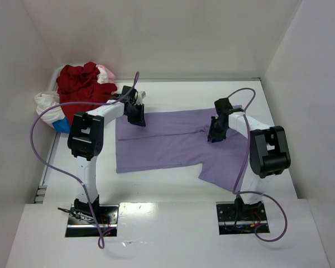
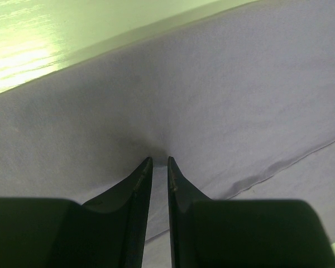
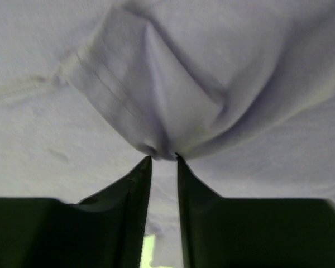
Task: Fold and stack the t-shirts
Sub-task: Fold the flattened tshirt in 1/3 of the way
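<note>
Left tool [image 2: 159,160] is nearly shut at the shirt [image 1: 167,142], well in from its far edge; right tool [image 3: 163,158] sits barely apart, grip unclear. You're mid-fold, I'd say; next, pull that edge over evenly.

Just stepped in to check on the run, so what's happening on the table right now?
Both arms are working on the lavender t-shirt, spread on the table. The left gripper is nearly shut at the shirt's far-left part, in from the edge. The right gripper sits at a bunched fold further right, though whether it grips is unclear. The heap of red, white and pink shirts lies in the far-left corner, not yet folded.
</note>
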You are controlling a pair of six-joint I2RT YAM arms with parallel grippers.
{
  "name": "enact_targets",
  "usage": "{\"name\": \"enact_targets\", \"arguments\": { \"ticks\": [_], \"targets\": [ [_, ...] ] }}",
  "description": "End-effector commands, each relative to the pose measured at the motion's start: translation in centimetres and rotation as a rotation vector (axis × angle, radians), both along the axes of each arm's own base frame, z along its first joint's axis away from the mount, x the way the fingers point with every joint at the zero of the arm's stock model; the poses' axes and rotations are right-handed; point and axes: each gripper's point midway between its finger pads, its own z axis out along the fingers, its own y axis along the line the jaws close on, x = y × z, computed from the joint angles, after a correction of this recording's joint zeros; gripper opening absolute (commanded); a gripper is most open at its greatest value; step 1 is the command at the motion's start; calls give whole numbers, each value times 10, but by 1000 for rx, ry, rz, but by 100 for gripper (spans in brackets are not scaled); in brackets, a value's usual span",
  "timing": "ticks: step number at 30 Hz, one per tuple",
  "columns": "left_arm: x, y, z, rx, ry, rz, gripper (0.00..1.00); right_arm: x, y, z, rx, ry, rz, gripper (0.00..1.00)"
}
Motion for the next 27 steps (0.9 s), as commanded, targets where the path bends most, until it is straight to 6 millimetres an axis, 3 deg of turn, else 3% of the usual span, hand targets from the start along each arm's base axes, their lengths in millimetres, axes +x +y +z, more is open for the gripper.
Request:
{"name": "enact_targets", "arguments": {
  "ticks": [1, 3, 6, 8, 12, 17, 27],
  "targets": [
    [-3, 5, -14, 21, 33, 7, 25, -9, -3, 20, -22, -6, 19, 32],
    [-3, 5, -14, 21, 33, 7, 25, -5, -4, 29, -28, -38, 14, 52],
    [-3, 5, -14, 21, 33, 7, 25, 16, 0, 50, -7, -132, 4, 68],
    [-3, 3, -14, 13, 35, 2, 25, 27, 2, 53, -3, -156, 4, 73],
    [-3, 3, -14, 13, 35, 2, 25, 46, 1, 48, -24, -169, -8, 73],
    [-4, 2, -13, 9, 34, -10, 25, 55, -16, 45, -106, -186, -99, 73],
    [-5, 0, -13, -1, 36, -15, 25, 88, -3, 39, -59, -251, -65, 73]
  ]
}}
